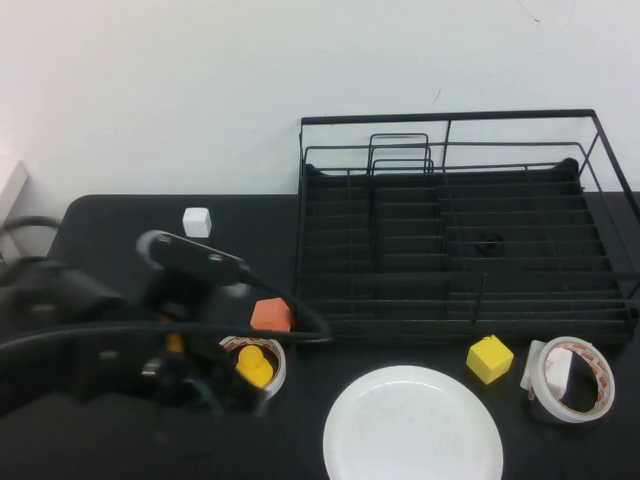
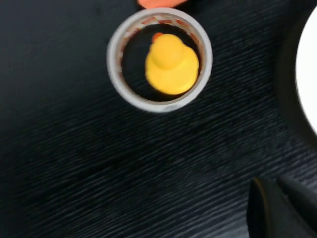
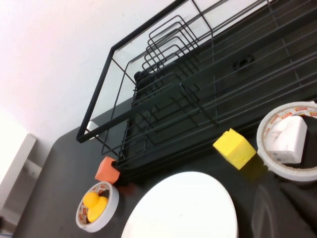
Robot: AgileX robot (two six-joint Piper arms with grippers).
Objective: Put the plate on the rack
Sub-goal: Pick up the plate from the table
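**A:** Plate (image 1: 413,425) first: where does it sit?

**B:** Flat on the black table (image 1: 110,215), at the near edge, just in front of the rack (image 1: 460,225) and apart from it. Nothing grips it. A yellow cube (image 1: 489,358) lies between its far right side and the rack's front rail.

**A:** And the left gripper (image 1: 185,375)?

**B:** It hangs over the table well to the plate's left, beside a tape ring (image 1: 257,362) with a yellow duck (image 1: 255,366) inside. An orange cube (image 1: 271,314) sits just beyond that ring. In its wrist view only a dark fingertip shows at one corner, but those fingers are closed.

**A:** The right gripper?

**B:** Visible only at the lower right of its own wrist view. Its wrist camera looks across the plate toward the rack, with a second tape ring (image 1: 570,378) holding a white block (image 1: 558,368) close by, so I judge it is off the near right.

**A:** How should the pickup go?

**B:** As I judge it, the plate is glossy and lies flat, so the fingers need to get one tip under the shallow rim and pinch there. Approach from a free edge, away from the yellow cube. Then tilt the plate upright and lower it between the loop dividers (image 1: 400,155) at the rack's back left, clearing the front rail.
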